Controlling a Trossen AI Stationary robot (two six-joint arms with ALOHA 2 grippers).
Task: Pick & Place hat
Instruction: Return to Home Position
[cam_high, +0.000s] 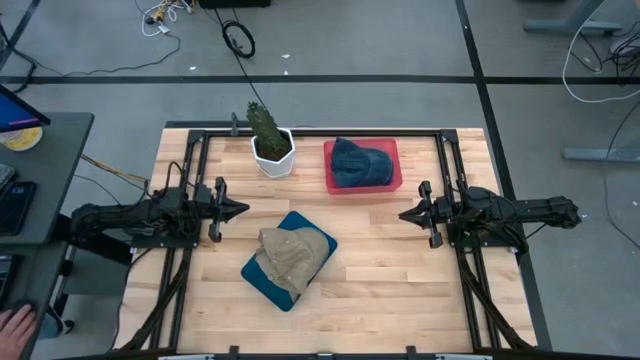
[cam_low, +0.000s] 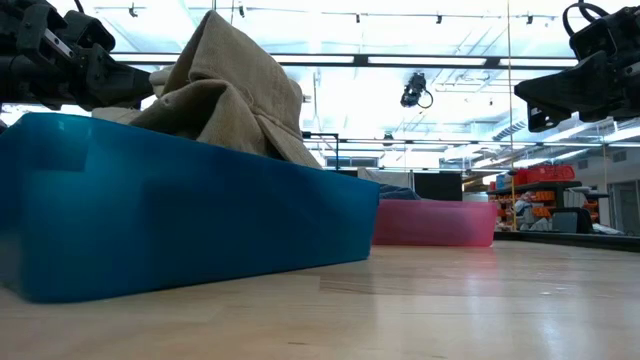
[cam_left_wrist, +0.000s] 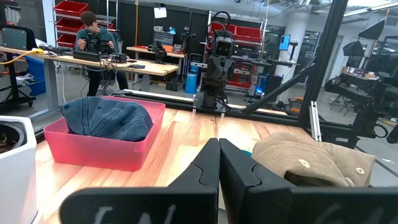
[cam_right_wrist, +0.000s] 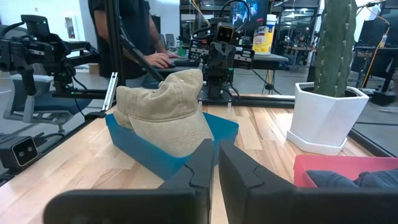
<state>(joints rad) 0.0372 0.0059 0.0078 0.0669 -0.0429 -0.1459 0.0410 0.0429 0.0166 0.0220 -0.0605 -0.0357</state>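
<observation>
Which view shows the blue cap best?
The high view: the blue cap lies whole in the red bin. Left wrist shows its side; right wrist only an edge; low view barely a sliver.

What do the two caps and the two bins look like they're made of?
Blue cap: likely denim, faded mottled blue with seams.
Brown cap: matte cotton or canvas, soft creases.
Red bin: probably plastic, smooth, slightly translucent walls.
Blue bin: probably plastic too, smooth with faint sheen.

Two caps (cam_high: 360, 162), two bins (cam_high: 392, 184), one potted cactus (cam_high: 268, 130), one table (cam_high: 400, 265).
</observation>
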